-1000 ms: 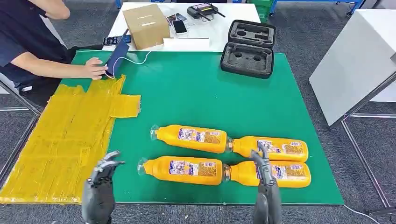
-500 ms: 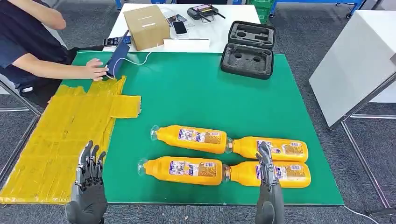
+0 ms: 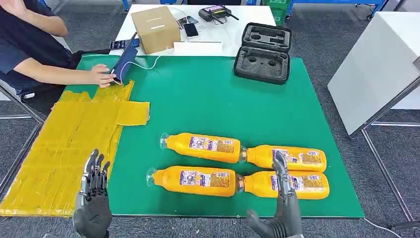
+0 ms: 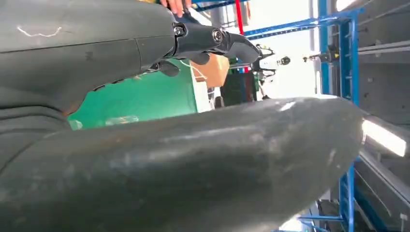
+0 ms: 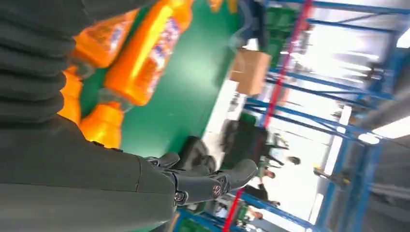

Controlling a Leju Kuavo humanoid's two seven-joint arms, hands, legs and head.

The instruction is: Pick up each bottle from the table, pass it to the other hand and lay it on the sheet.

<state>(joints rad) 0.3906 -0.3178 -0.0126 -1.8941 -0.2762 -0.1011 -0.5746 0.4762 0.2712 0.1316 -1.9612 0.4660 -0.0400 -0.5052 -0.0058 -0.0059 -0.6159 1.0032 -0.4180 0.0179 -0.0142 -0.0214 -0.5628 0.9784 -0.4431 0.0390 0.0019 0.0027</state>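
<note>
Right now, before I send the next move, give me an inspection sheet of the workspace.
Surface: green mat on the table.
Job's things: four orange bottles lying in two rows on the mat; yellow sheet at the left, no bottle on it.
Clutter: open black foam case, cardboard box, phones.
Hands: left hand open over the sheet's near edge; right hand open over the near right bottle.
Cables: white cable by the box.
Surroundings: a person's hand on a dark blue object; white table to the right.

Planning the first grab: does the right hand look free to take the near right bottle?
Probably yes: the right hand is open high above the near right bottle, nothing between them.
</note>
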